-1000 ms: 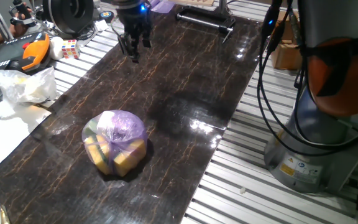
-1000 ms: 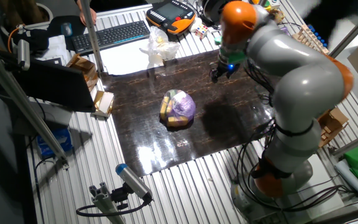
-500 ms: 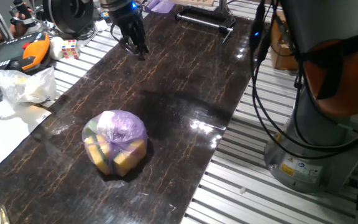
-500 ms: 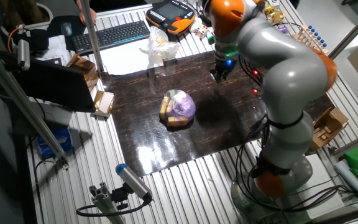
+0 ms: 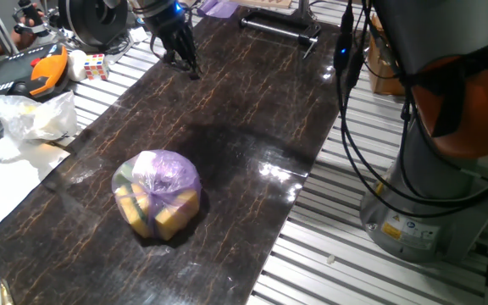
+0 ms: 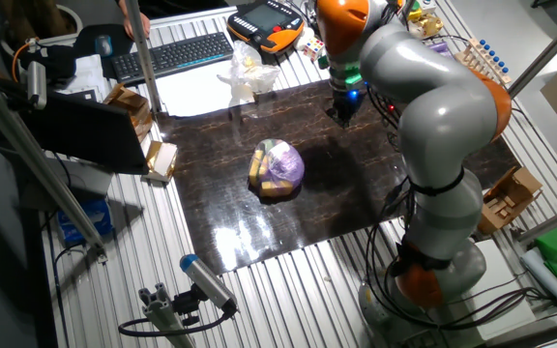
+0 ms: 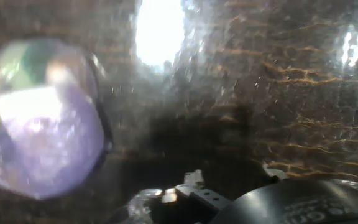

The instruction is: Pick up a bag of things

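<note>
**Bag on the slab, my gripper off at the far end**

Dark, glossy marbled sheet [image 5: 227,127] covers the middle of the slatted metal table [image 5: 337,246], and glare patches on it wash out part of the surface in every view. The bag of things [image 5: 157,194] sits on that sheet toward the near end in one fixed view, purple-tinted and knotted on top, with yellow blocks showing through its lower side; the darker items inside are too murky to name. My gripper [image 5: 182,61] hangs over the far end of the sheet, well apart from the bag, fingers pointing down. From either fixed camera the fingers are small and dark against the dark sheet, so I cannot tell whether they are spread or pressed together. In the other fixed view my gripper [image 6: 344,114] is in plain sight beside my own arm. The hand view is blurred: the bag [image 7: 39,118] fills the left side as a soft purple blob, cut off by the frame edge. A white wrinkly bag [image 5: 30,114] lies off the sheet beside a keyboard [image 6: 167,55].
</note>
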`<move>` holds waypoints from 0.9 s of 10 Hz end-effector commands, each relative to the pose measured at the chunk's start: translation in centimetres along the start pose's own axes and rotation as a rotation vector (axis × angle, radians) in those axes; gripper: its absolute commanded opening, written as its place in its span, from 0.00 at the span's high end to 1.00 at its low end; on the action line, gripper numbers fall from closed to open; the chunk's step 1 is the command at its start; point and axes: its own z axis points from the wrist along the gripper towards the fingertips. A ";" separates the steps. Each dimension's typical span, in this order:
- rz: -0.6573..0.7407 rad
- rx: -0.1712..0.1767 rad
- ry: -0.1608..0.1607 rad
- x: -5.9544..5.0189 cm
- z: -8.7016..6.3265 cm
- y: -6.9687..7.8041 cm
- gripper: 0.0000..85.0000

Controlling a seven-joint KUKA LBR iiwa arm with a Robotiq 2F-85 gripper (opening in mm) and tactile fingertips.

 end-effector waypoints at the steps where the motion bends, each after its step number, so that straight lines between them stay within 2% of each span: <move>1: 0.030 -0.030 -0.006 0.0 0.0 0.0 0.99; 2: 0.059 -0.098 0.011 0.0 0.0 0.0 0.99; 3: 0.073 -0.098 0.024 0.0 0.0 0.0 0.99; 4: 0.080 -0.111 0.041 0.0 0.0 0.0 0.99; 5: 0.067 -0.167 0.064 0.0 0.0 0.0 0.99; 6: 0.064 -0.203 0.079 0.0 0.0 0.0 0.99; 7: 0.081 -0.201 0.036 0.0 0.0 0.0 0.99; 8: 0.116 -0.164 -0.008 0.0 0.0 0.0 0.99; 9: 0.147 -0.196 0.045 0.0 0.0 0.0 0.99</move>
